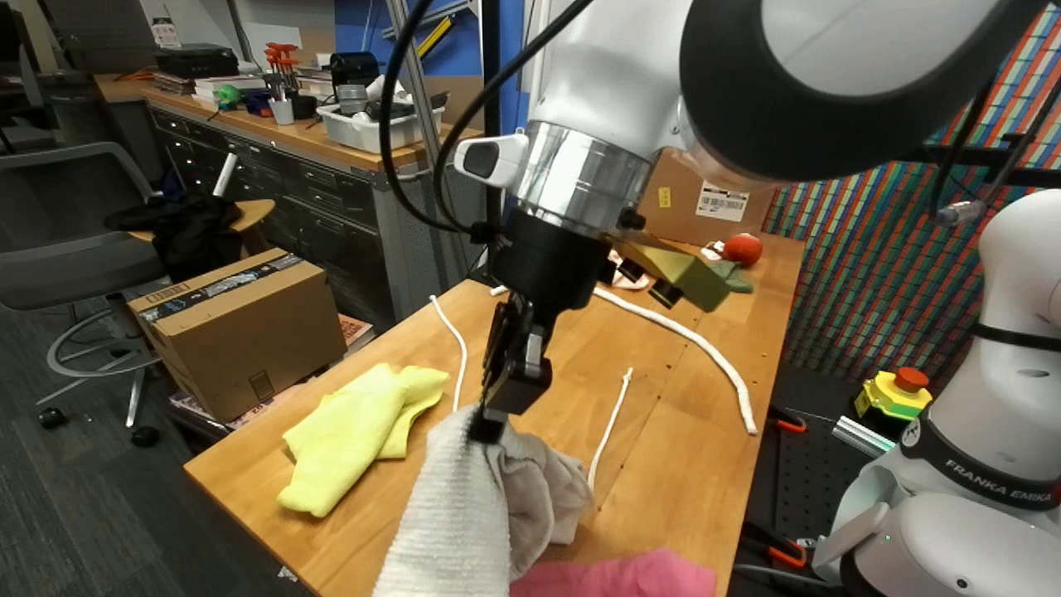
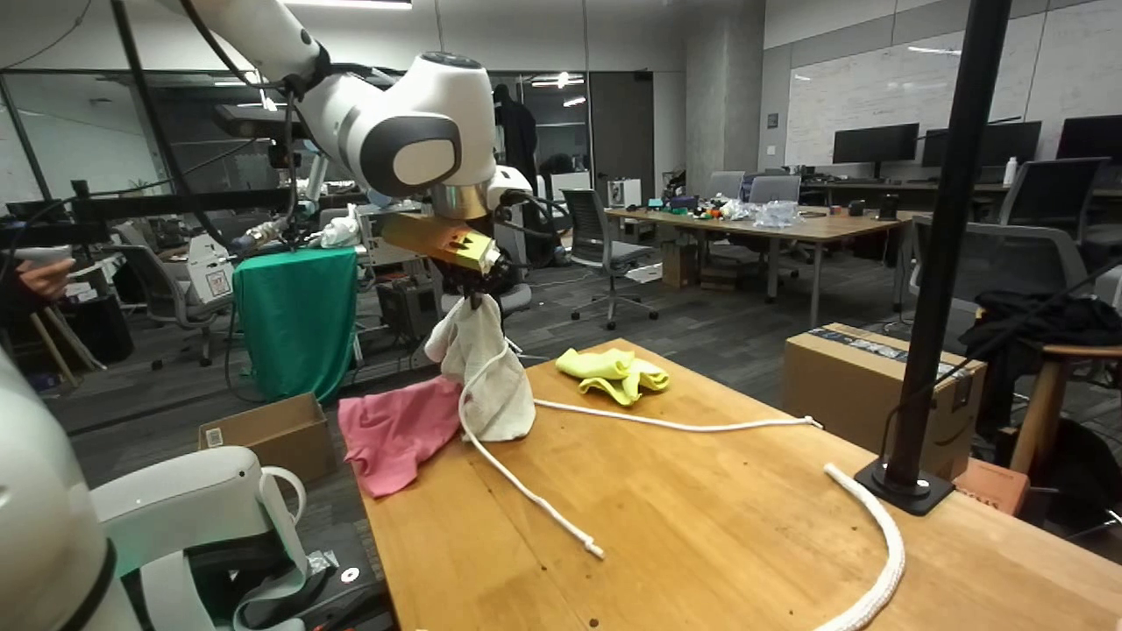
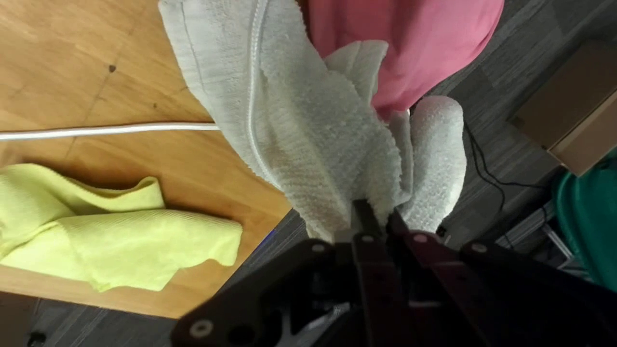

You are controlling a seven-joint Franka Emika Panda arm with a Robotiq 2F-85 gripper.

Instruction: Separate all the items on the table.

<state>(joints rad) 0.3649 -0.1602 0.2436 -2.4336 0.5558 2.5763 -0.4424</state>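
Slowly, my fingers (image 1: 486, 428) pinching the white-grey cloth (image 1: 464, 514), I should shed the draped rope (image 3: 253, 72) inside the edge of the tabletop (image 2: 701, 491).

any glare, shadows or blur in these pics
Wrist view: the jaws, shut on the white cloth, look dark and slightly blurred; the yellow cloth shadows the table; in an exterior view, a metal ring glints; in an exterior view, a light streak glares on the whiteboard.

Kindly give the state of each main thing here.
White-grey ribbed cloth: gripped
Black gripper: shut on that cloth
Thin white rope: draped across that cloth
Thick white rope: curved
Yellow cloth: loosely folded
Pink cloth: spread, wrinkled
Taped brown cardboard box: closed
Low brown cardboard box: open
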